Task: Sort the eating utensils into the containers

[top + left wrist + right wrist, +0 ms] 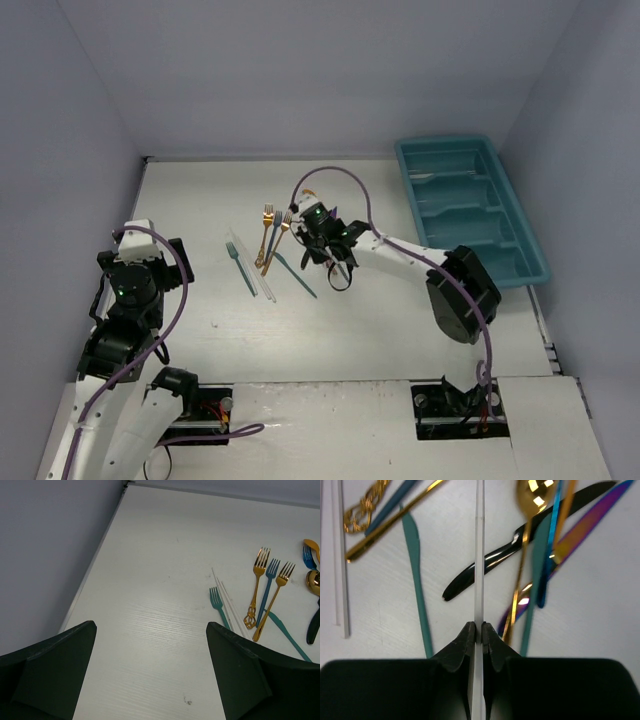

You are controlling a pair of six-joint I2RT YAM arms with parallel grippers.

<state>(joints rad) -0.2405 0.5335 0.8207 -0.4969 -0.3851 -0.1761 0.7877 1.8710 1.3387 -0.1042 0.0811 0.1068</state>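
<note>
Wrist cam, right gripper (pixel 476 631) clamping clear strip (pixel 479 555), poss. chopstick, unseen overhead

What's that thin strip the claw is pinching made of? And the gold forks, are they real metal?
Strip: probably plastic, milky white and dull, no glints. Gold forks: mirror-bright gold finish with sharp reflections; polished metal or metal-coated plastic, can't tell which.

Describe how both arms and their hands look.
Left arm and right arm: white links, black joints, a purple cable looping along each, and small green lights. Left hand and right hand: matte black, with wedge-shaped fingers.
</note>
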